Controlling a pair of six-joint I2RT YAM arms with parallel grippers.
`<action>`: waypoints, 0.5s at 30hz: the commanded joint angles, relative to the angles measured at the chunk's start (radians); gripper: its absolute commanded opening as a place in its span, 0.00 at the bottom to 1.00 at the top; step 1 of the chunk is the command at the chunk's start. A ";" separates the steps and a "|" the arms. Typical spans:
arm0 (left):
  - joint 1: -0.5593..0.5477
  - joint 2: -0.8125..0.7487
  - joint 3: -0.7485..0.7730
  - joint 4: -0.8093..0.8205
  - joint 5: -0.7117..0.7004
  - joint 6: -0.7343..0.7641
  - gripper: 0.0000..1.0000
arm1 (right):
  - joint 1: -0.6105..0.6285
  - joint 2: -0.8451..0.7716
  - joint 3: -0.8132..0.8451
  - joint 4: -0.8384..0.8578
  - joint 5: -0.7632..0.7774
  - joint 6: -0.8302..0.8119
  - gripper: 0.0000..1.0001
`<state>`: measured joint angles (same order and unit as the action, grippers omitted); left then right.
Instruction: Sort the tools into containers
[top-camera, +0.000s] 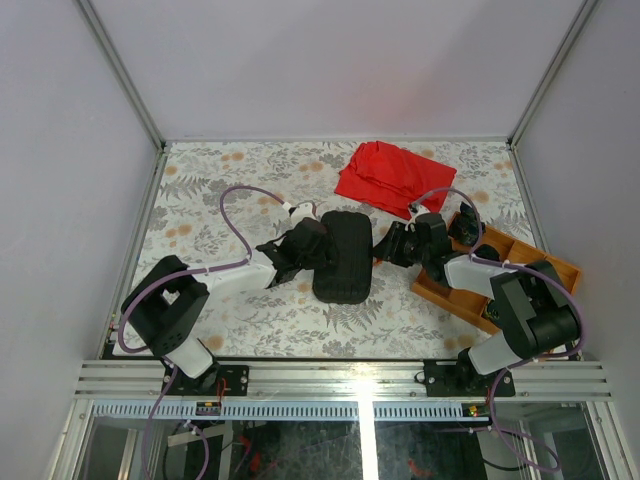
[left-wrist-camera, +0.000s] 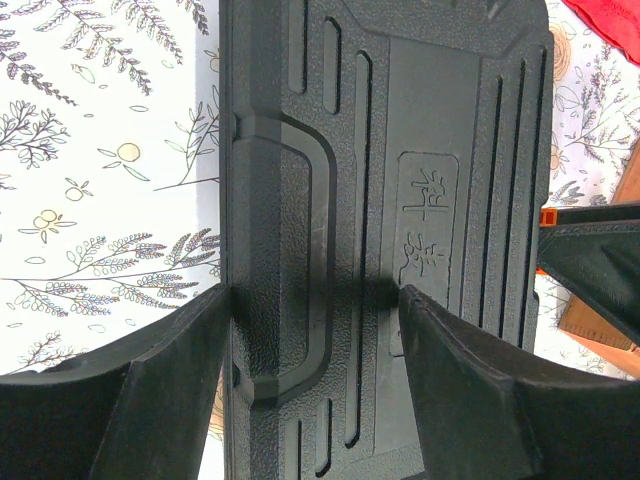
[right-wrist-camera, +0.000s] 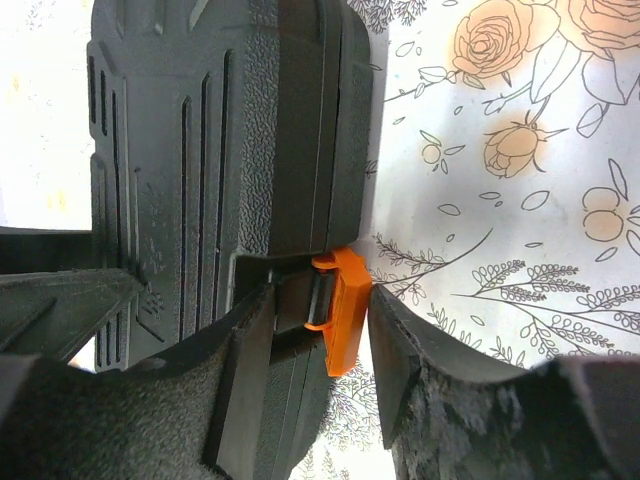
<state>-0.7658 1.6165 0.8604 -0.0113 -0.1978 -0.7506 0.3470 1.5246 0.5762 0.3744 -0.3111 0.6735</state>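
Right fingers (right-wrist-camera: 440, 400): spread, straddling the orange latch (right-wrist-camera: 345, 300) on the black case (right-wrist-camera: 200, 150). One tip touches the latch's outer edge. The other sits against the black rim beside the latch's hinge. You cannot tell whether they squeeze it. The latch stands out from the case's side edge, and the seam between lid and base runs closed above it.

Left fingers (left-wrist-camera: 170, 400): spread as well, over the ribbed lid. One lies along the case's long edge. The other sits mid-lid, just below the embossed mark. The lid runs on past that finger, so your fingers do not span the case's width. Whether they press on the lid, you cannot tell.

Case: closed, lying flat near the middle of the table (top-camera: 220, 190), between your two arms. Left fingers are at its left side, right fingers at its right.

Table has a floral cover. Red cloth (top-camera: 385, 178) lies crumpled behind the case, apart from it. Wooden tray (top-camera: 455, 300) sits at the right, partly under your right arm. Its contents are too dark to make out.
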 joint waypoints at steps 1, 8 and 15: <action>-0.024 0.088 -0.074 -0.246 0.075 0.046 0.64 | 0.003 0.001 -0.054 -0.072 0.114 -0.024 0.48; -0.024 0.088 -0.074 -0.248 0.074 0.047 0.64 | 0.002 -0.002 -0.137 0.146 0.018 0.088 0.48; -0.024 0.079 -0.079 -0.249 0.074 0.048 0.64 | 0.000 0.032 -0.202 0.352 -0.038 0.197 0.52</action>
<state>-0.7658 1.6165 0.8604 -0.0097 -0.1928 -0.7502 0.3443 1.5272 0.4210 0.6605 -0.3122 0.8200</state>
